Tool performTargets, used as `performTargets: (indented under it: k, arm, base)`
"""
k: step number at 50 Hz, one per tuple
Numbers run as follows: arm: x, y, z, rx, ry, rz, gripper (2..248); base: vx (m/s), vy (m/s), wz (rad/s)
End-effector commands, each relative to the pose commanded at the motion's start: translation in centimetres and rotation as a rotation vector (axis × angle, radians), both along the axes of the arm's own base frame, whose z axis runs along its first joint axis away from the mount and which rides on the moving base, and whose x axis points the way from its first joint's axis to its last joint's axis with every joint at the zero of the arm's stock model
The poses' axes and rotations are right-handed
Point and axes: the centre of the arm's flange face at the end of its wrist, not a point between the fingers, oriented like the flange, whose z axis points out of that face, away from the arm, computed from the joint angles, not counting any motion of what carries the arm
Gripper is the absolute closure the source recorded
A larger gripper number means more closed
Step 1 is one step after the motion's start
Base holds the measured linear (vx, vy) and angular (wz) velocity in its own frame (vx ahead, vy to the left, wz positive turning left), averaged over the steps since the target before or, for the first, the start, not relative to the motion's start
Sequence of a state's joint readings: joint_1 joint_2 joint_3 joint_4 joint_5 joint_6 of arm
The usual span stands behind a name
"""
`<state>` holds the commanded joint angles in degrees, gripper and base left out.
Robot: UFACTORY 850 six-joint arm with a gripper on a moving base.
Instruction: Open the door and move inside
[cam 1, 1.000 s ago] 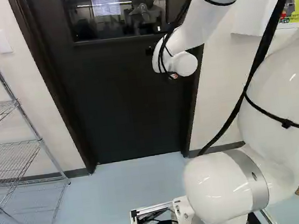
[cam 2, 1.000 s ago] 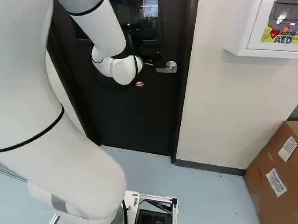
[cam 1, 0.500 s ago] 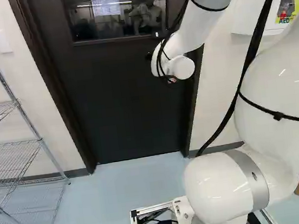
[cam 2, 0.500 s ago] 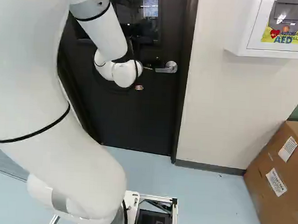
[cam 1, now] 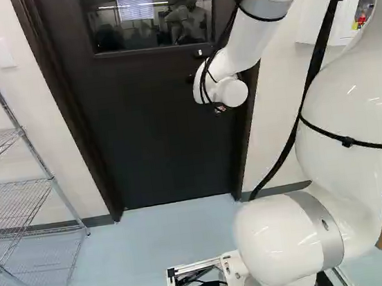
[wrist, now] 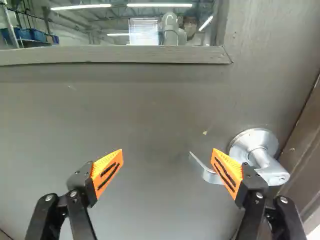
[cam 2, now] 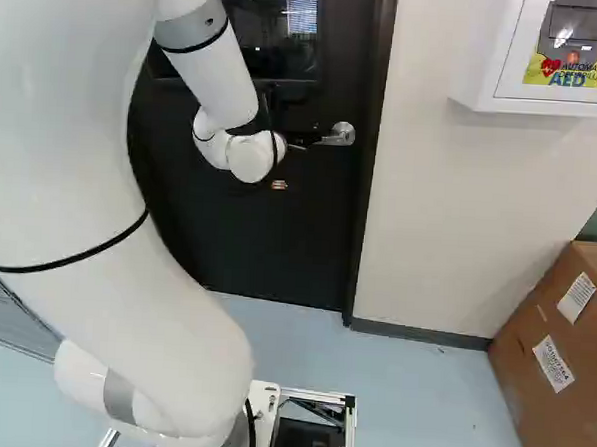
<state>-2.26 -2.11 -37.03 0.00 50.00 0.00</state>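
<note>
Door [cam 1: 163,139], shut, ahead of arm [cam 2: 216,74]. Gripper [wrist: 168,156] near it, fingers spread, nothing gripped. Lever handle [wrist: 271,173], at the door's edge, crosses behind one finger; its curled tip lies ahead of the gap. Best practice: bear down near that tip, avoiding the fixed pivot. Finger-to-lever contact is indeterminable; the latch is hidden.

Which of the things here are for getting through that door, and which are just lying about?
For the job:
- black door
- lever handle
- gripper, fingers open, one overlapping the handle in the wrist view

Just about:
- wire shelving
- cardboard box
- white wall cabinet
</note>
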Motion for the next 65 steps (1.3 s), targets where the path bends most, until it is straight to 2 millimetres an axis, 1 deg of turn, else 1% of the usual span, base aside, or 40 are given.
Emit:
performTargets:
  k: [65]
  arm:
    - [0.4,0.0,-6.9,0.006,0.146,0.000,3]
  base:
    - [0.000,0.000,0.000]
